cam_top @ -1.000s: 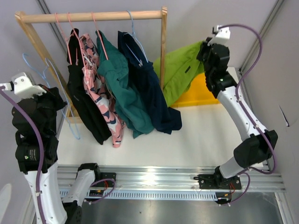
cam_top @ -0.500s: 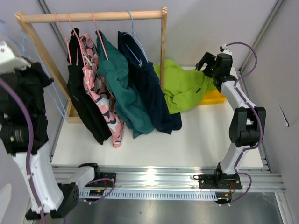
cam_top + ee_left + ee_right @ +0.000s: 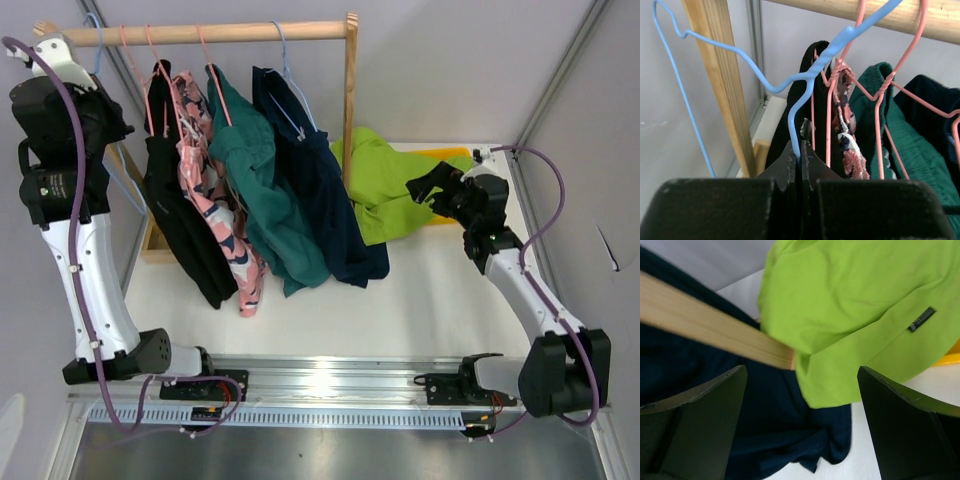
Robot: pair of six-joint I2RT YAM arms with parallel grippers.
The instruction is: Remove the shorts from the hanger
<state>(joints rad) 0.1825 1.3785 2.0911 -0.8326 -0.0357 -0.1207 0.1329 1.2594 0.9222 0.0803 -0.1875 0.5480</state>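
The lime green shorts lie crumpled on the table beside the rack's right post, off any hanger; they show close up in the right wrist view. My right gripper hangs just right of them, open and empty. High at the rack's left end, my left gripper is shut on the wire of an empty blue hanger, its jaws pinched together. The hanger's hook is up at the wooden rod.
On the rod hang black, pink patterned, teal and navy garments on pink and blue hangers. A yellow bin sits behind the green shorts. The rack's right post stands beside them.
My right gripper opened and let go of the green shorts, which dropped onto the table; that arm swung down and forward. My left arm lifted the blue hanger to the rod.
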